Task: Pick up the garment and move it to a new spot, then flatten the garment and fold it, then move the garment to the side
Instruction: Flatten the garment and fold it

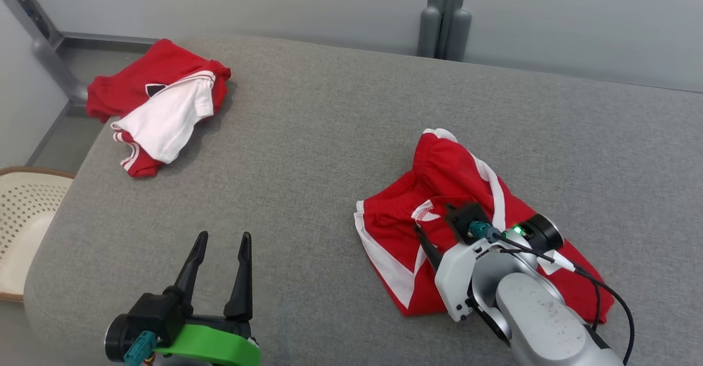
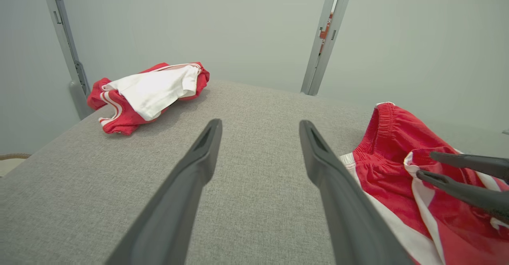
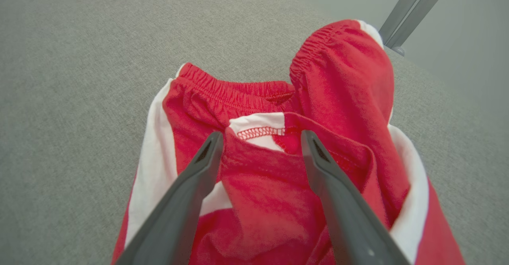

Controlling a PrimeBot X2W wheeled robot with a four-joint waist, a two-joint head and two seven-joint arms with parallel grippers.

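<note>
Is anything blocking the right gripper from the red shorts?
Nothing visible. The right gripper is open at the red shorts, fingers either side of a raised fold. The other red-and-white garment lies apart, at the far left corner.

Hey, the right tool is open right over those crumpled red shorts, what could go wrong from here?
1. The right tool straddles one raised fold of the red shorts. Closing there may pinch only a single layer, so the shorts could lift bunched and be harder to flatten.
2. A second red and white garment lies at the far left corner of the grey surface. Setting the shorts down near it could tangle the two.
</note>
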